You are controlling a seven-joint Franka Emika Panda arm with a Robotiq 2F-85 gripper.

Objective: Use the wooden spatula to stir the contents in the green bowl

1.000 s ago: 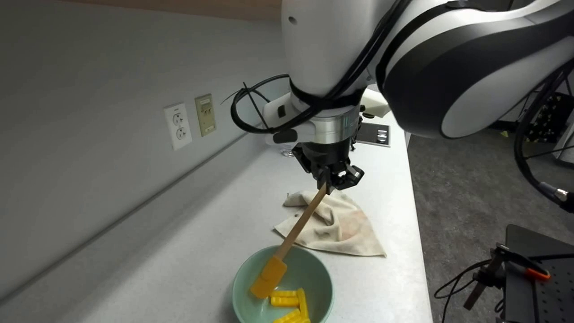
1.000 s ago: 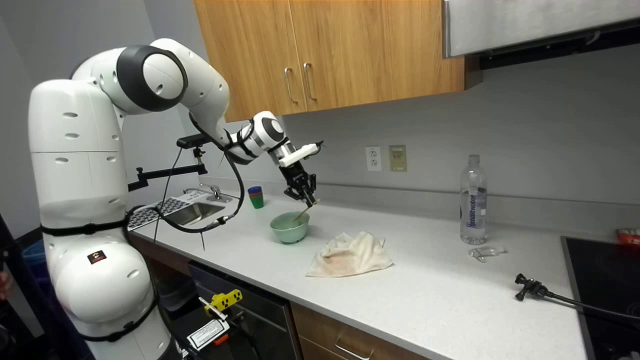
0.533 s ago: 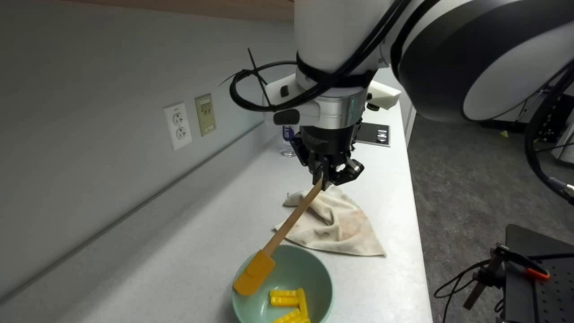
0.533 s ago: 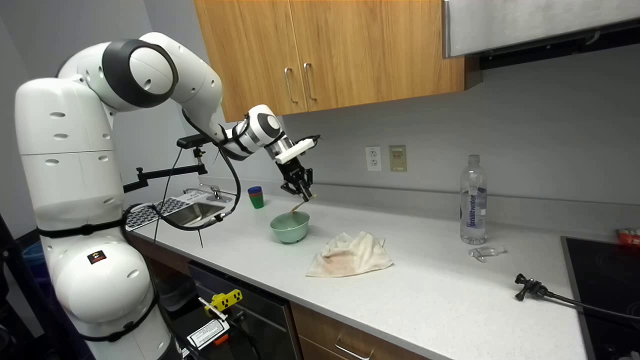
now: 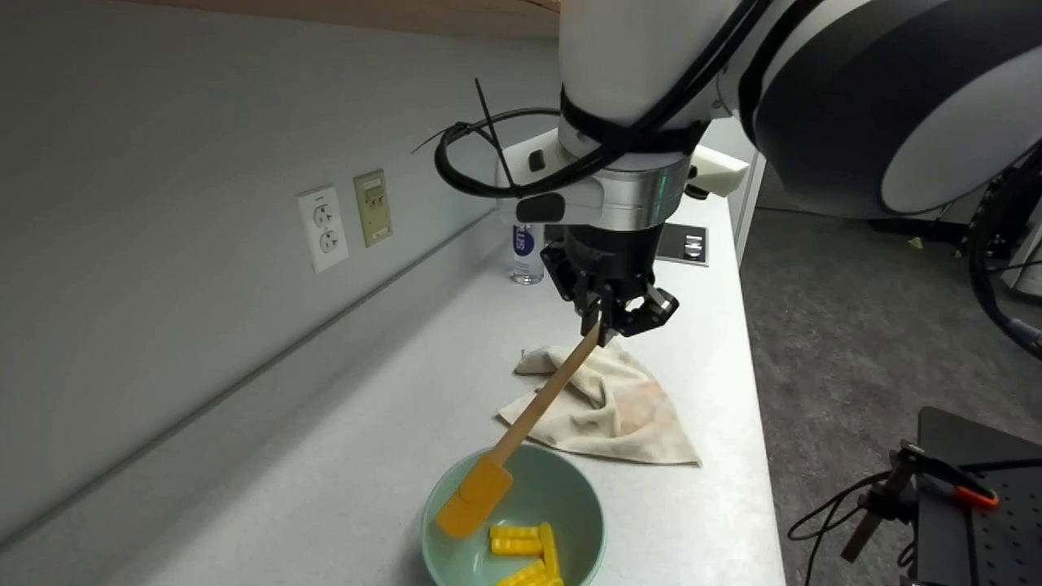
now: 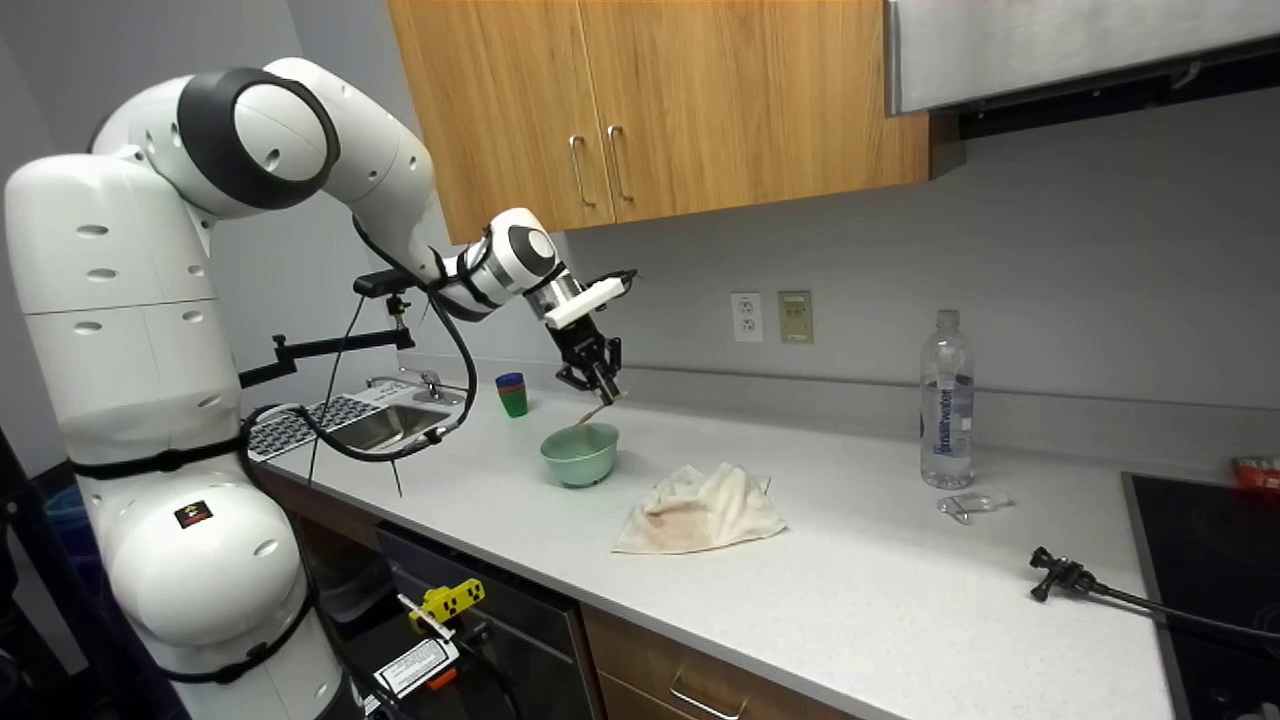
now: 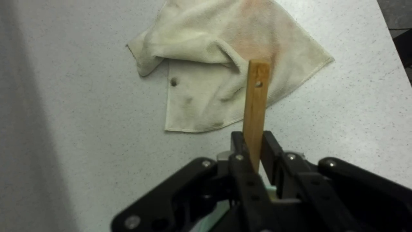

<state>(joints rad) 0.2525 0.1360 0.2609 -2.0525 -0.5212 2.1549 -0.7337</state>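
My gripper is pinching the wooden-handled spatula by its handle, the holed end poking out past the grip. Over the last second I've raised it: the orange blade, which reached lower into the green bowl, now slants about the bowl's mouth, on the side toward the wall; I can't tell whether it touches the rim. The yellow ridged sticks in the bowl lie just as they did, so I judge that lift stirred nothing, and that I must bring the blade down and sweep it through them. Farther off are a rumpled, stained towel and an upright smartwater bottle, neither, I'd say, in my way
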